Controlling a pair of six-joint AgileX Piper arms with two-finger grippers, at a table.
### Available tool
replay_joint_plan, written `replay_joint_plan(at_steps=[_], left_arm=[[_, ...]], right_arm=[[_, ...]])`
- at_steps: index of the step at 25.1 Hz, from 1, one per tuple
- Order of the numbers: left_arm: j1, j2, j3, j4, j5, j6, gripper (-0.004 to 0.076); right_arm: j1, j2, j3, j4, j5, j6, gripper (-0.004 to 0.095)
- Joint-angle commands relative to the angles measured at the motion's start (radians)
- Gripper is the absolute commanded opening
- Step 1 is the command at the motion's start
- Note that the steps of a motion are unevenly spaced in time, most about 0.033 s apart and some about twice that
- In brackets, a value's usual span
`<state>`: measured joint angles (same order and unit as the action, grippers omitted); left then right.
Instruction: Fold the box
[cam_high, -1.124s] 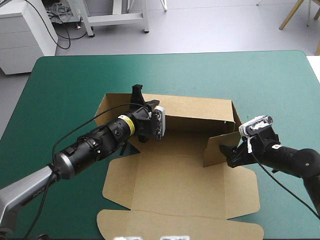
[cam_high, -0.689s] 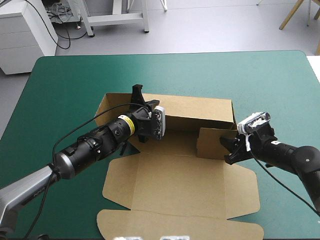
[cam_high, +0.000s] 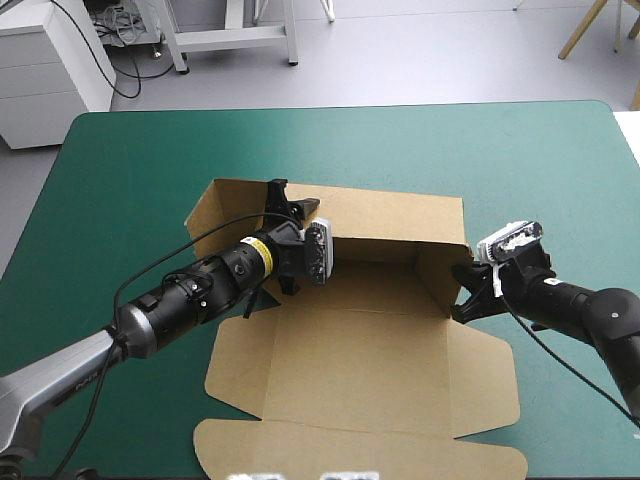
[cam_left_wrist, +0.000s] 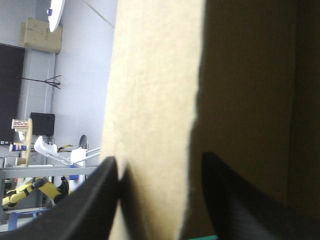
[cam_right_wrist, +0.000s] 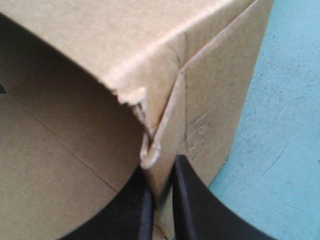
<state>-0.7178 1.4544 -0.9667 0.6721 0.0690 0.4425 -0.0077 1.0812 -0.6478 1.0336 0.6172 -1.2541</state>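
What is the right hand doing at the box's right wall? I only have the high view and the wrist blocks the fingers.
Observer: In the right wrist view, the right hand is all but shut on the box. It is pinching the board at the raised corner.
Operator: Is the corner clean?
Observer: No. A ragged edge of board is crumpled just ahead of the fingers, on the inner side.
Operator: Left hand?
Observer: In the left wrist view, the left hand is open. Its fingers stand apart with the edge of the box's top panel between them.
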Motion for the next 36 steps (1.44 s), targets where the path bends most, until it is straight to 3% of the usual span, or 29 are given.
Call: replay_joint_plan(at_steps=[1, 5, 10, 18, 23, 27, 31, 32, 36], left_arm=[[-0.016, -0.004, -0.003, -0.035, -0.008, -0.023, 0.0616], [-0.022, -0.039, -0.003, -0.035, 0.013, -0.047, 0.0640], [-0.100, -0.135, -0.003, -0.035, 0.120, -0.047, 0.0640], [-0.326, -0.335, -0.003, -0.021, 0.414, -0.112, 0.0640], [-0.434, -0.430, -0.003, 0.011, 0.538, -0.132, 0.0618], [-0.501, -0.475, -0.003, 0.012, 0.587, -0.132, 0.0488], [-0.534, -0.479, -0.023, -0.010, 0.660, -0.132, 0.0149], [-0.534, -0.477, -0.045, -0.025, 0.702, -0.132, -0.0012], [-0.534, -0.454, -0.130, -0.081, 0.830, -0.132, 0.0019]], right_arm=[[0.004, -0.010, -0.024, 0.051, 0.066, -0.009, -0.0019], [0.004, -0.010, -0.024, 0.051, 0.046, 0.000, -0.0019], [0.004, -0.010, -0.024, 0.044, 0.015, 0.034, -0.0019], [0.004, -0.010, -0.024, 0.042, 0.015, 0.034, -0.0019], [0.004, -0.010, -0.024, 0.040, 0.013, 0.034, -0.0019], [0.004, -0.010, -0.024, 0.040, 0.013, 0.044, -0.0019], [0.004, -0.010, -0.024, 0.040, 0.013, 0.052, -0.0019], [0.004, -0.010, -0.024, 0.040, 0.010, 0.052, -0.0019], [0.004, -0.010, -0.024, 0.040, 0.010, 0.052, -0.0019]])
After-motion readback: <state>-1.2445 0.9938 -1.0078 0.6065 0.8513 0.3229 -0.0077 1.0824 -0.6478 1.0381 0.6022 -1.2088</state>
